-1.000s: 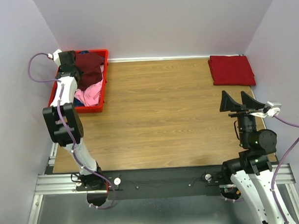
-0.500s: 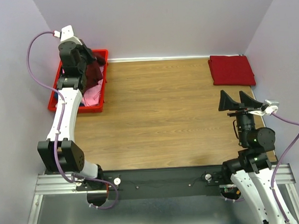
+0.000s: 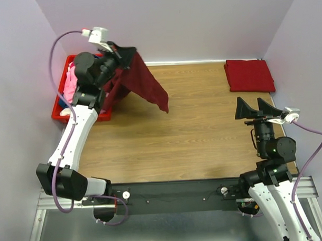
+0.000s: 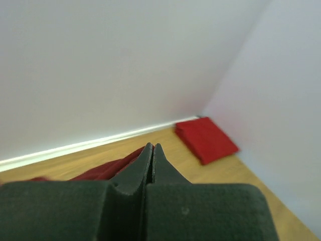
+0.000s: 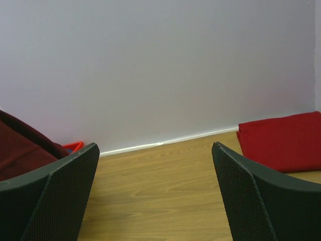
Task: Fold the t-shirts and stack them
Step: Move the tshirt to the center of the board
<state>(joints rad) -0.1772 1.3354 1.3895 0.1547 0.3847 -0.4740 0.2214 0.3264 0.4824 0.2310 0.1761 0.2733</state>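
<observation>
**Item 1. Your left jaws:** clenched, the two fingers pressed tip to tip, with a fold of the dark maroon t-shirt [image 3: 144, 84] pinched between them. They are raised over the far left of the bench [image 3: 193, 130], beside the red crate [image 3: 60, 114].

**Item 2. Dark maroon t-shirt:** plain, soft cloth, deep wine colour. It is bunched at the grip and spreads into a loose drape with soft folds, narrowing to a pointed lower corner. Its long axis in the overhead view runs from the grip at far left toward the near right, with the point lowest. It hangs over the crate's right wall and the far-left bench. You cannot tell whether the tip touches the wood.

**Item 3. Your right jaws:** released and spread wide with nothing between them. They are aimed at the far wall, above the right side of the bench.

**Item 4. Red t-shirt [image 3: 249, 75]:** folded into a flat rectangle lying in the far right corner of the bench, well apart from both arms.

**Item 5. Pink t-shirt [image 3: 70, 84]:** crumpled inside the crate, at far left.
</observation>
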